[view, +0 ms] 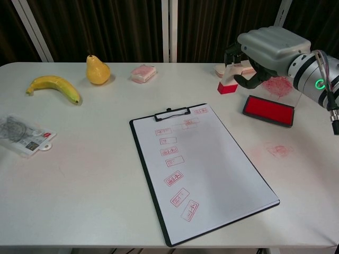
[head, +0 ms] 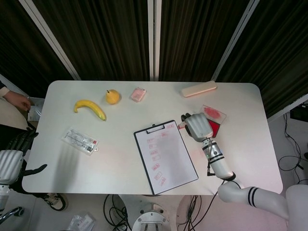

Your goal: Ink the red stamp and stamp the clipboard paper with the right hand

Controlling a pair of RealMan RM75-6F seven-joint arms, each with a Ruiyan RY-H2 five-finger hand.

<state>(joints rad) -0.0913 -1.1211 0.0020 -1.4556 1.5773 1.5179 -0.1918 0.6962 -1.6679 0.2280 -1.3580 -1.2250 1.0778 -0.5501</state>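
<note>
My right hand (view: 265, 50) (head: 196, 126) holds the red stamp (view: 228, 84) (head: 182, 126) in the air, its red face down, just past the clipboard's far right corner. The clipboard (view: 204, 169) (head: 165, 156) lies mid-table, its white paper carrying several red stamp marks along the left side. The red ink pad (view: 268, 110) (head: 213, 128) sits on the table to the right of the hand, partly hidden by it in the head view. My left hand (head: 13, 156) hangs off the table's left edge, fingers spread, holding nothing.
A banana (view: 53, 87), a pear (view: 97, 70) and a pink eraser-like block (view: 142, 73) lie along the far side. A beige case (view: 242, 67) sits behind my right hand. A plastic packet (view: 24, 137) lies at the left. Red ink smudges (view: 279, 151) mark the table right of the clipboard.
</note>
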